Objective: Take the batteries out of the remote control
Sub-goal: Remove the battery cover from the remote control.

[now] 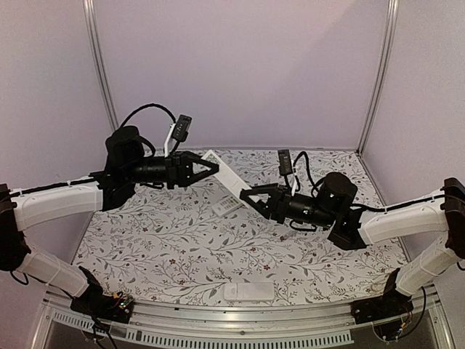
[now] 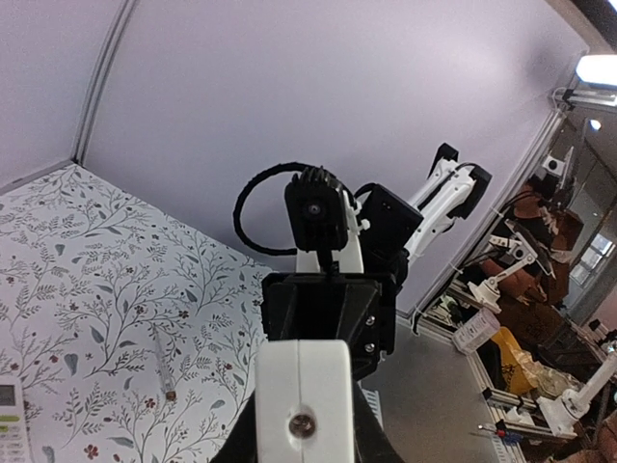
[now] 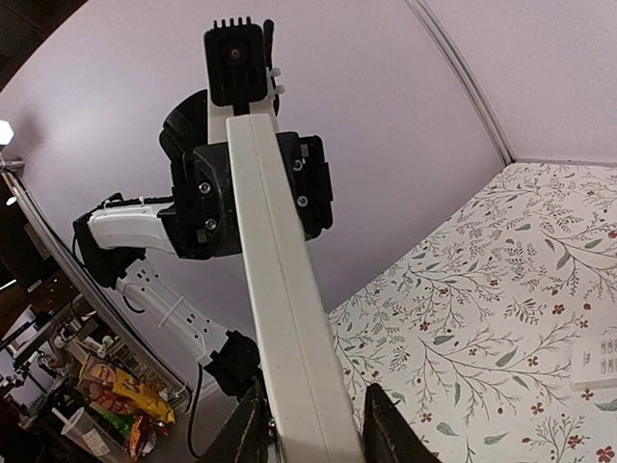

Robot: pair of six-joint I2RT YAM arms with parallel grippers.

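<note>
- Two grippers meet on one remote control [image 1: 231,177], which is lifted clear of the worktop [image 1: 160,240] and slants between them.
- The left gripper [image 1: 215,166] is clenched on the far end of it. Its wrist view looks straight along the white body, where a small screw [image 2: 302,422] shows on the face turned to the camera.
- The right gripper [image 1: 245,195] has the near end between its fingers [image 3: 386,424]. One finger looks pressed to the edge and the other seems to leave a sliver of gap. I cannot tell whether it grips the remote or only brackets it.
- No batteries show in any view. I judge they are inside the held remote, behind a cover not yet off.
- The step in hand, as I read it, is steadying the remote with both arms to get at the battery compartment. Nothing looks unloaded, so the task is at an early stage.
- The next move calls for one gripper to hold firm while the other works the cover loose, probably by sliding it along the body. It must not twist the remote out of the clamp. I cannot tell which face carries the cover.
- Elsewhere, a second remote [image 1: 227,207] lies flat on the worktop just under the held one. A white flat piece [image 1: 249,291] sits at the near edge, and a thin white stick [image 2: 162,362] lies on the worktop.
</note>
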